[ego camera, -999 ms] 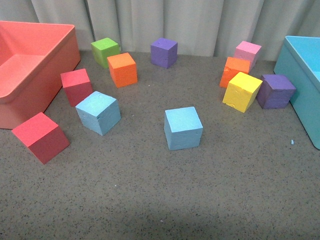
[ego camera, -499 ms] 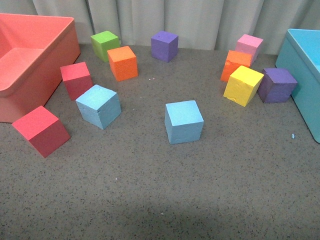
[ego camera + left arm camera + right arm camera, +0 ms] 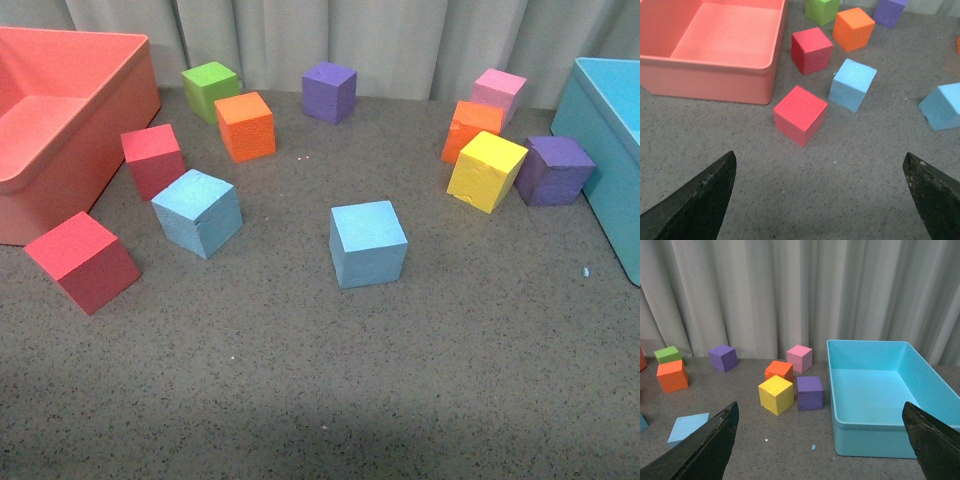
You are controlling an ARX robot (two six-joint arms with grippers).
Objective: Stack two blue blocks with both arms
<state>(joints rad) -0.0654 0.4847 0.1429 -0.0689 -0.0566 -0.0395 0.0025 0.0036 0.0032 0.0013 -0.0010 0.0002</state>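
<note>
Lying apart, left blue block (image 3: 197, 212), middle blue block (image 3: 368, 243), left gripper (image 3: 820, 155) wide, right gripper (image 3: 820, 404) wide

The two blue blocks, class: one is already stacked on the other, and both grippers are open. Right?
No: the front view shows the left blue block and the centre blue block apart, unstacked. The left gripper and right gripper are open.

Wide-splayed left gripper (image 3: 819, 155), right gripper (image 3: 820, 403) (likewise)

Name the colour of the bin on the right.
The bin is turquoise; clearest in right wrist view.
</note>
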